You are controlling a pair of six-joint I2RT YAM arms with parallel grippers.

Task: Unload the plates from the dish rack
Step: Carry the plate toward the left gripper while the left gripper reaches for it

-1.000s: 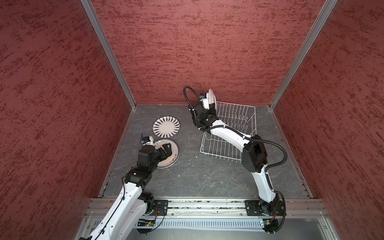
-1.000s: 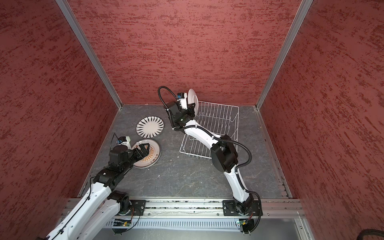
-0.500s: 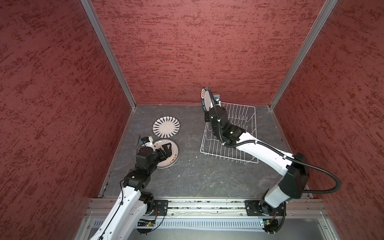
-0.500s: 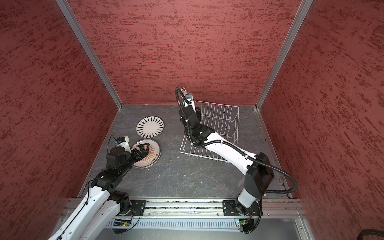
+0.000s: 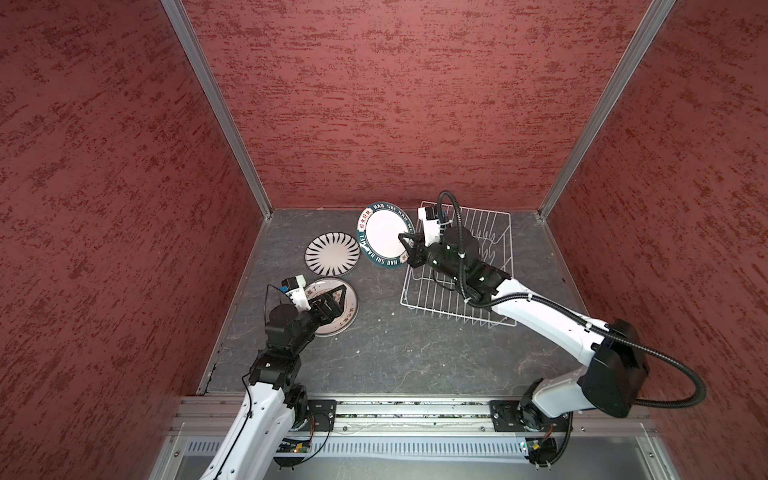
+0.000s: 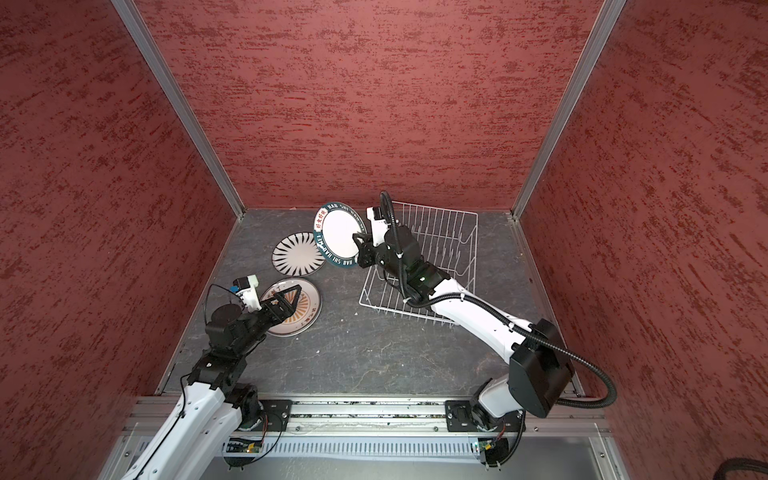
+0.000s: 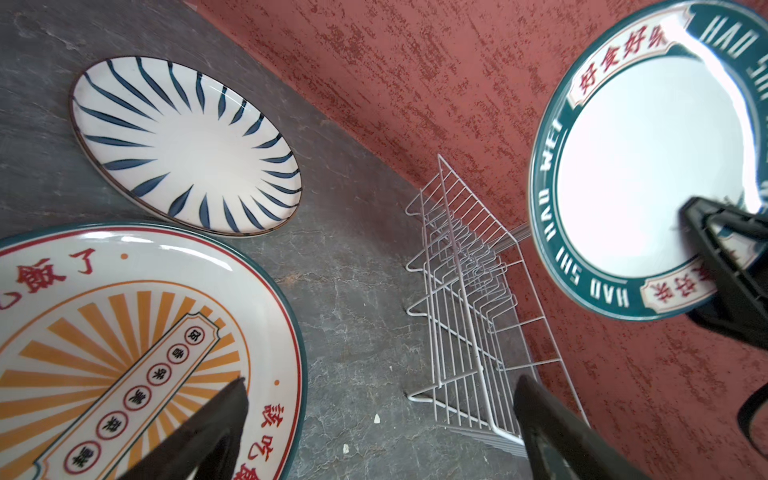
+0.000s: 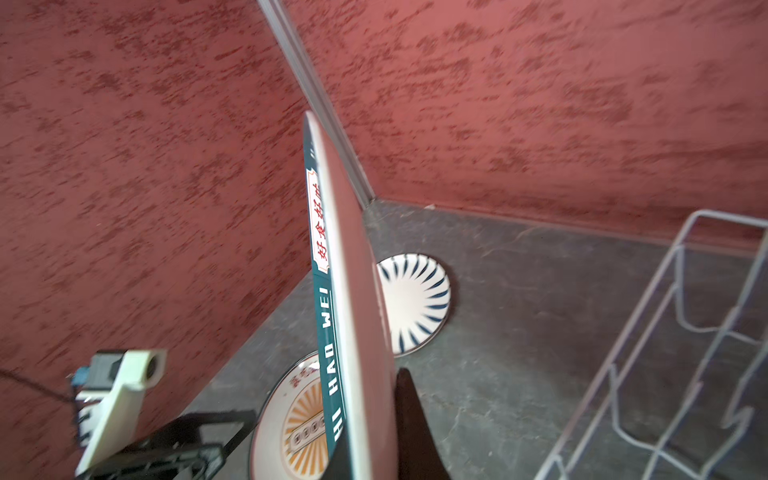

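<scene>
My right gripper (image 5: 405, 245) is shut on the rim of a white plate with a dark teal lettered rim (image 5: 384, 235), holding it tilted in the air just left of the white wire dish rack (image 5: 494, 232). In the right wrist view this plate (image 8: 345, 332) shows edge-on between the fingers. A black-striped plate (image 5: 332, 253) lies flat on the floor. In front of it lies an orange sunburst plate (image 5: 347, 316). My left gripper (image 5: 338, 301) hovers open over the sunburst plate (image 7: 124, 332), holding nothing. No plate shows in the rack (image 7: 465, 291).
Red textured walls close in the grey stone floor (image 5: 395, 353) on three sides. The rack sits at the back right, near the rear wall. My right arm (image 5: 532, 311) stretches across the rack's front corner. A metal rail (image 5: 395, 415) runs along the front edge.
The right arm has carried the lettered plate left, away from the rack, and turned it from edge-on so that its face shows. The left gripper has stayed over the sunburst plate.
</scene>
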